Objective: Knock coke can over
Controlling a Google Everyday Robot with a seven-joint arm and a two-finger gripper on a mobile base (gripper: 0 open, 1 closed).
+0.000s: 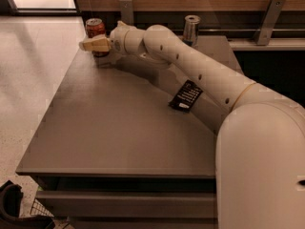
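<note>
At back-left corner of tabletop point(119, 137), just short of the edge: coke can point(95, 27), upright, silver rim up. Looks light and thin-walled, yet stiff enough to take a push. Smooth and round, so likely to slip off a glancing touch, or just slide on the flat top if hit low. Tall for its base, so probably tips easily. No need to clamp it: better to push sideways high on the wall, near the rim. Dents if squeezed. May roll once down and, with the edge so near, could drop off the tabletop.

Low over that same corner, gripper point(86, 44), at end of arm point(190, 66) reaching in from the right and pointing left. Fingers point(97, 44) show as one tan wedge with no gap, but are wide open, holding nothing. Near one crosses in front of can's lower half, on the camera side. Just behind it, the can, top half showing above. Touching or just apart: cannot tell from this angle. Between the fingers, not gripped. Fingertips out past can's left side.

Elsewhere: slim silver can point(191, 25) at back, well apart to the right; flat black item point(186, 96) mid-tabletop beside arm. Neither in the way.
</note>
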